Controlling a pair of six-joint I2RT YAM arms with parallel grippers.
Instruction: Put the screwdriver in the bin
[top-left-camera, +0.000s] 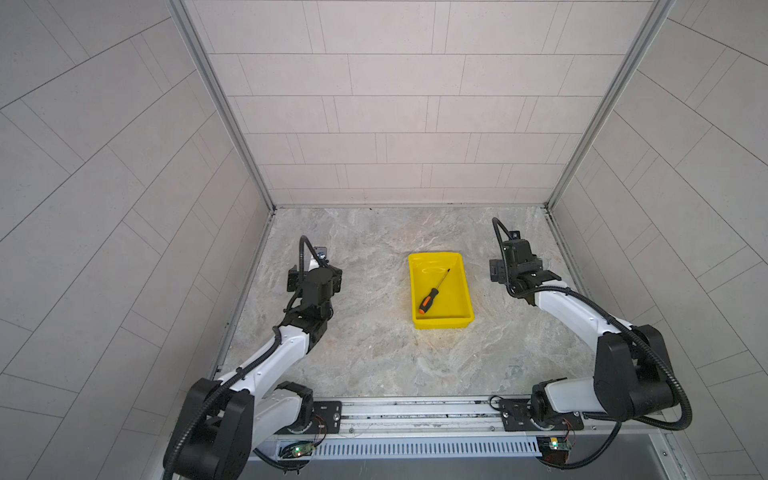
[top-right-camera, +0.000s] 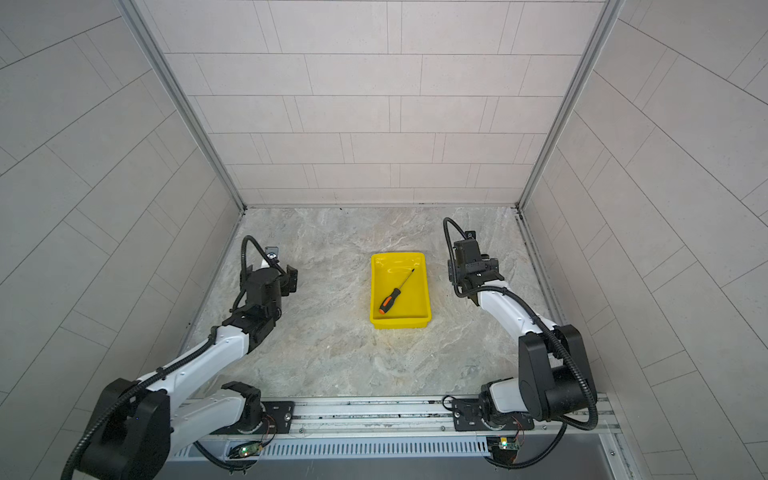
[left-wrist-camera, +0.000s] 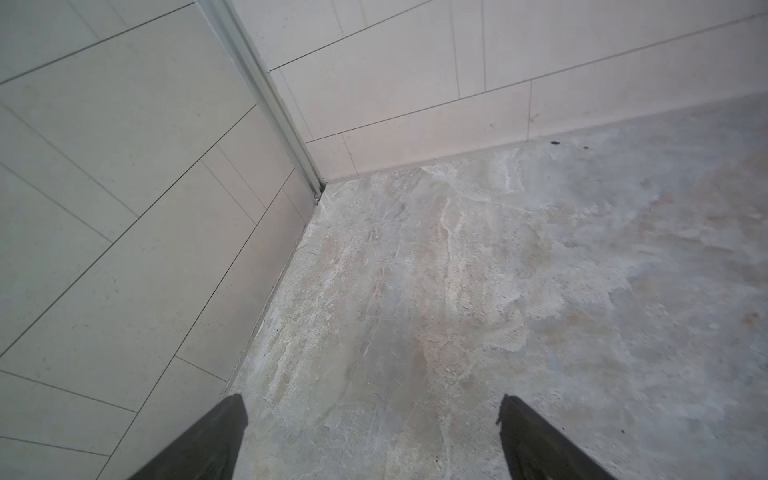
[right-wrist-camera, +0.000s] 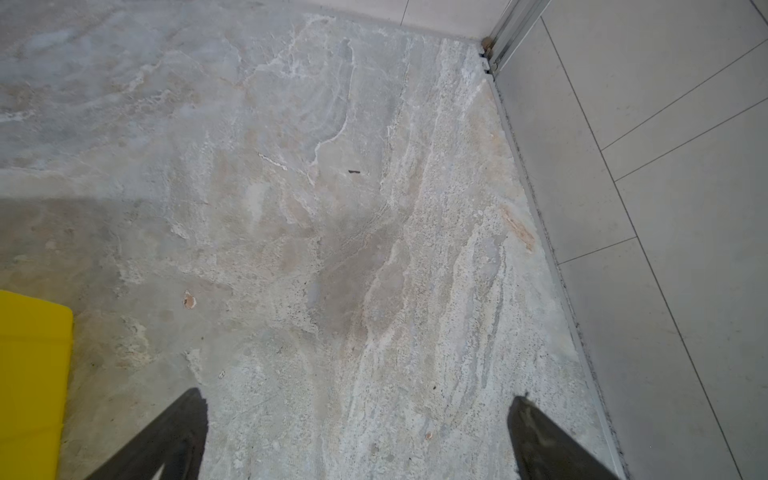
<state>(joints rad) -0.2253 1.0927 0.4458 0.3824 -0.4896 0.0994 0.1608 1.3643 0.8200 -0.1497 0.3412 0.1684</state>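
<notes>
The marbled grey worktop (top-left-camera: 374, 357) carries just one container, the bin (top-left-camera: 442, 323), a shallow bright yellow tray with low walls and a rolled rim, sitting slightly right of centre in both top views. One corner of it also shows in the right wrist view.

Both arms stand off to the sides, well apart from the bin. The left hand (left-wrist-camera: 372, 411) has its two dark fingers spread wide over bare worktop near the left wall, with nothing between them. The right hand (right-wrist-camera: 359, 401) is likewise spread and empty, over bare worktop just beside the bin's far right corner.

The screwdriver (top-left-camera: 435, 291) lies flat on the bin's floor, set diagonally. Its orange butt points toward the near left corner and its thin dark shaft toward the far right. The handle is black with an orange patch, and the whole tool fits inside the walls.

By my reading the task is done: the tool is in and released.
</notes>
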